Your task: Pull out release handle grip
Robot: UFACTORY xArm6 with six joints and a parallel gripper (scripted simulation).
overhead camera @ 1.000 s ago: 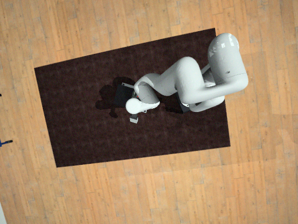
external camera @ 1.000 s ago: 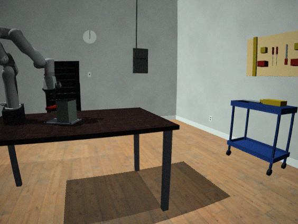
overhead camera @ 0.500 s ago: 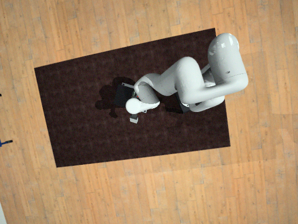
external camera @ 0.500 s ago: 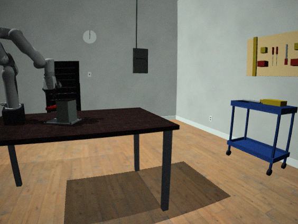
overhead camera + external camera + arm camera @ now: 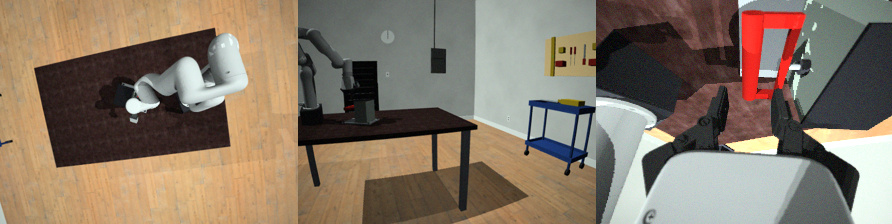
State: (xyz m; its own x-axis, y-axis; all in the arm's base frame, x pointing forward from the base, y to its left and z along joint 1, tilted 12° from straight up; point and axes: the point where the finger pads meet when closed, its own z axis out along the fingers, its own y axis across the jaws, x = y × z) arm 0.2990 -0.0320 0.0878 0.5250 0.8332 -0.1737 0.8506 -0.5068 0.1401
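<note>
Grey walls, a wooden plank floor, a blue cart and a pegboard on the wall.

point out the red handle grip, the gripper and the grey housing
red handle grip (image 5: 751, 55): wrist view, on its thick round bar.
gripper (image 5: 749, 107): wrist view, midway between the two black fingertips, which stand open and apart from the grip.
grey housing (image 5: 364, 111): exterior view, on its front face.
</note>
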